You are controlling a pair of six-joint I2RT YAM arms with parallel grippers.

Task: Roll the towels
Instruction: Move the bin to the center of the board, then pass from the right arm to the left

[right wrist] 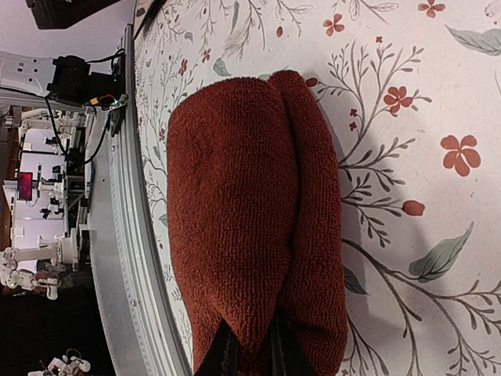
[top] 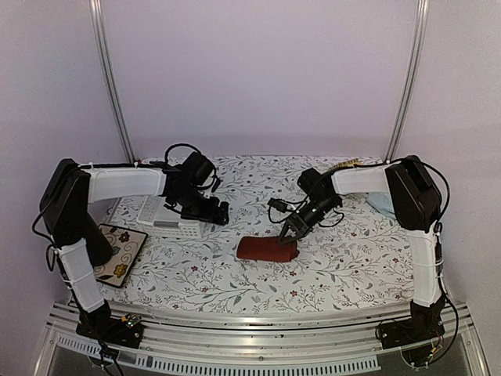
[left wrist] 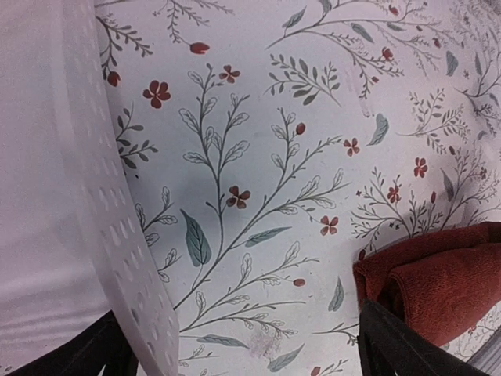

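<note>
Top external view: near the middle of the floral-print tabletop (top: 203, 276), a dark rust-red terry towel (top: 264, 249), bundled into a short thick roll. Pinched at its right end by the right tool (top: 288, 237), fingers (right wrist: 223, 352) nearly pressed together on the cloth. Just to the left and clear of the roll, the left tool (top: 220, 213), spread wide, gripping nothing. Beside that, a white perforated plastic basket (top: 167, 216). Far right, half hidden behind the right arm, a pale light-blue towel (top: 379, 204).
</note>
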